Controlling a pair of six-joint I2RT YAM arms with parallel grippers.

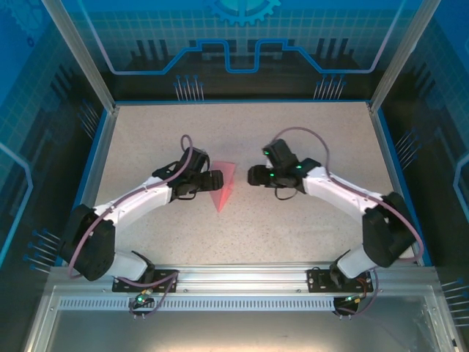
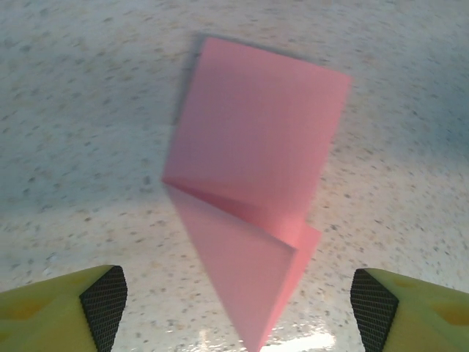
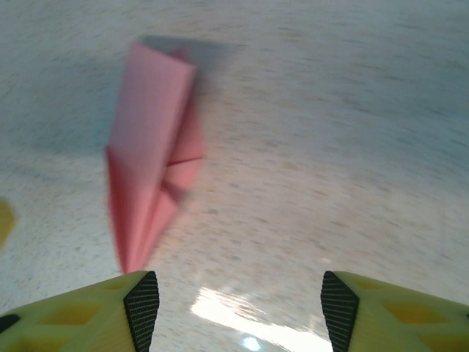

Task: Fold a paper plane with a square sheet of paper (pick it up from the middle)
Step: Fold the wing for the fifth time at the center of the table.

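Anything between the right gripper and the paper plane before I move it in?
Nothing visible does. Bare table lies between the right gripper and the paper plane. The left gripper is at the plane's opposite side, jaws open, outside that path.

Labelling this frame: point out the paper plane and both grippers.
paper plane point(image 1: 226, 185), top view, middle of its triangle.
left gripper point(image 2: 238, 299), left wrist view, midway between fingertips.
right gripper point(image 3: 242, 308), right wrist view, midway between fingertips.
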